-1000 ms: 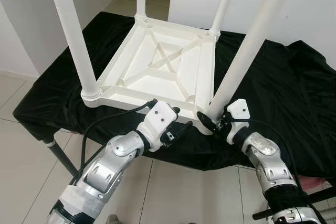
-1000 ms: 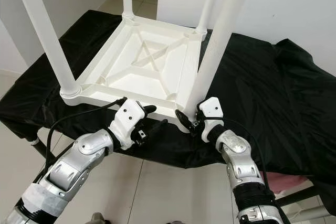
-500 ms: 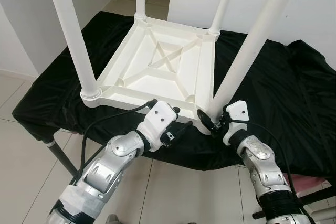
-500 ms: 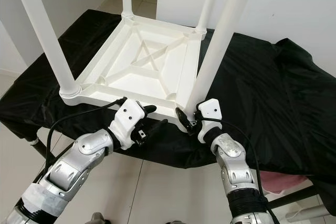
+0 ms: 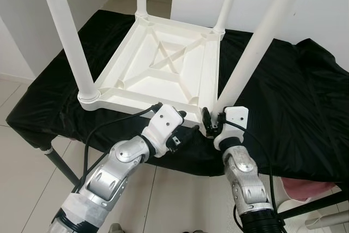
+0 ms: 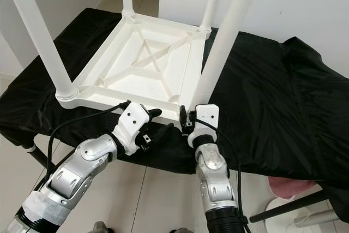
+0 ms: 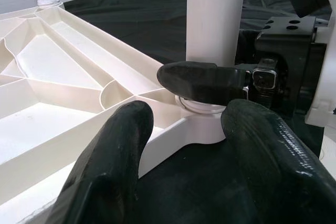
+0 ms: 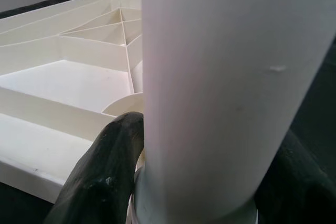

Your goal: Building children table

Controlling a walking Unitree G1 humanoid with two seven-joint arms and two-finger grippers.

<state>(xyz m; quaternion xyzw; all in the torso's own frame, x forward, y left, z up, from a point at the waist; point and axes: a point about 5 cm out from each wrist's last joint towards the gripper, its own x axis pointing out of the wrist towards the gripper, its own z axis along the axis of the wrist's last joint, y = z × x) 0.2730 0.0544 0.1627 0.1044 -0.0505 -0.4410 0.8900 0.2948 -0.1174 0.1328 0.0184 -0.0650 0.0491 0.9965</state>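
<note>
Black cloth (image 5: 283,96) covers your workbench; white table (image 5: 163,72) lies upside down on it, legs up. Your right gripper (image 5: 211,124) pinches the near-right leg (image 5: 256,58) at its base. Left gripper (image 5: 182,129) fingers spread, at the table's near edge.
</note>
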